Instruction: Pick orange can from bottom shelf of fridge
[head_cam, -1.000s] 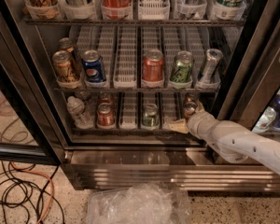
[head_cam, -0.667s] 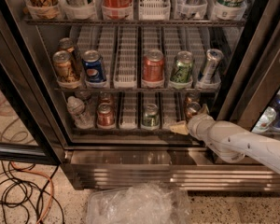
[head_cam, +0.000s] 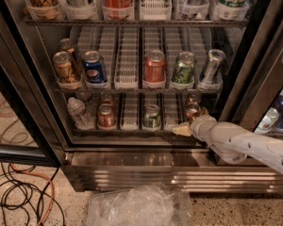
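Observation:
The fridge [head_cam: 52, 140] stands open with its wire racks in view. On the bottom shelf [head_cam: 132, 132], in the right lane, the orange can [head_cam: 192, 110] stands at the front with a second like it [head_cam: 191, 99] behind. My gripper [head_cam: 191, 121] is at the shelf's right front, directly against the front orange can. It is open: one tan finger [head_cam: 181, 130] lies below and left of the can, the other [head_cam: 204, 112] is at its right side. The white arm [head_cam: 245, 142] comes in from the right.
The same shelf holds a green can [head_cam: 152, 117], two redder cans [head_cam: 106, 117] and a clear bottle [head_cam: 78, 112]. The rack above holds bigger cans [head_cam: 154, 66]. The steel base grille [head_cam: 179, 175] is below, with a crumpled plastic bag [head_cam: 137, 206] and cables [head_cam: 19, 197] on the floor. The door frame [head_cam: 254, 79] is at right.
Hardly anything differs: the gripper and arm stay at the right front of the bottom shelf by the orange can, and no can has moved.

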Action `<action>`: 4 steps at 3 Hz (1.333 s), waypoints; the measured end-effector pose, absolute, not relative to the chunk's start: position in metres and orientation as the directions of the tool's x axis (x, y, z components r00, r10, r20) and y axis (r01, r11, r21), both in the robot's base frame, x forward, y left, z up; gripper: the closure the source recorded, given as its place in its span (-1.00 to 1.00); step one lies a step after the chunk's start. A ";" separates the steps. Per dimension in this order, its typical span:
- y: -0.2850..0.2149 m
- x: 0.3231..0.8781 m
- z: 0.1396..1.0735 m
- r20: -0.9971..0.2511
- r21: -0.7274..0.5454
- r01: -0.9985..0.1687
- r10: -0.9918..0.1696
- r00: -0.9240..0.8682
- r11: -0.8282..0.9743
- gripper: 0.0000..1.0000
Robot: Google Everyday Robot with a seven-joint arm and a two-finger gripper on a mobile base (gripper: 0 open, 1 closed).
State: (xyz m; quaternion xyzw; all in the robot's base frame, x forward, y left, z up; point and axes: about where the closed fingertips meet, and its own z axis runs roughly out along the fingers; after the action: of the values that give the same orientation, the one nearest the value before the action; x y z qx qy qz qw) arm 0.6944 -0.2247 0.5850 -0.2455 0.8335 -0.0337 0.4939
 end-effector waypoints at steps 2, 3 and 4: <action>-0.229 0.691 0.585 -0.808 -0.302 -0.361 -0.438 -0.394 0.882 0.30; -0.229 0.689 0.586 -0.808 -0.302 -0.361 -0.438 -0.394 0.882 0.77; -0.236 0.691 0.589 -0.814 -0.304 -0.329 -0.423 -0.398 0.894 1.00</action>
State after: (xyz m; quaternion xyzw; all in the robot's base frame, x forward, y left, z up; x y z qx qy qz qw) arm 0.6913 -0.2358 0.5888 -0.2253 0.8348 -0.0470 0.5001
